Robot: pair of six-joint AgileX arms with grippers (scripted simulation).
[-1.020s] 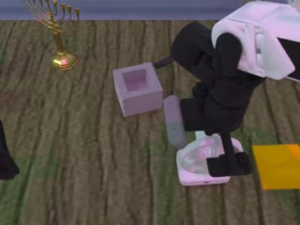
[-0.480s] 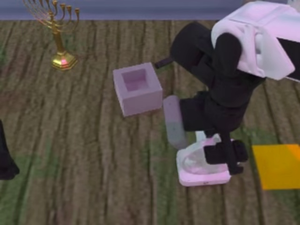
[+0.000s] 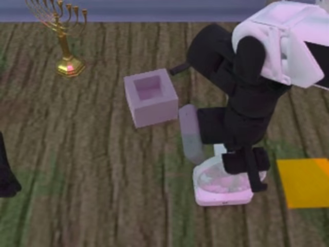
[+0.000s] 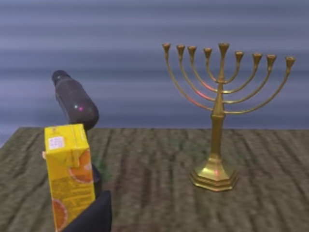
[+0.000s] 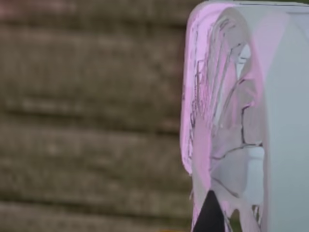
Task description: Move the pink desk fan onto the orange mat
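The pink desk fan (image 3: 218,186) stands on its flat base right of the table's middle, its grille head (image 5: 217,121) filling the right wrist view close up. My right gripper (image 3: 247,172) is closed on the right part of the fan's head. One dark fingertip (image 5: 210,218) shows in front of the grille; the other is out of view. The orange mat (image 3: 306,182) lies flat at the right edge, a short gap from the fan. My left gripper (image 3: 5,177) is parked at the left edge.
A pink hollow cube (image 3: 150,96) and a grey-pink cylinder (image 3: 191,133) lie just left of and behind the fan. A gold candelabrum (image 3: 64,38) stands at the back left. The left wrist view shows a juice carton (image 4: 70,179) and a dark bottle (image 4: 75,99).
My right gripper has shifted toward the far side over the fan, uncovering the near part of the head. The fan, the mat and the left arm have stayed put.
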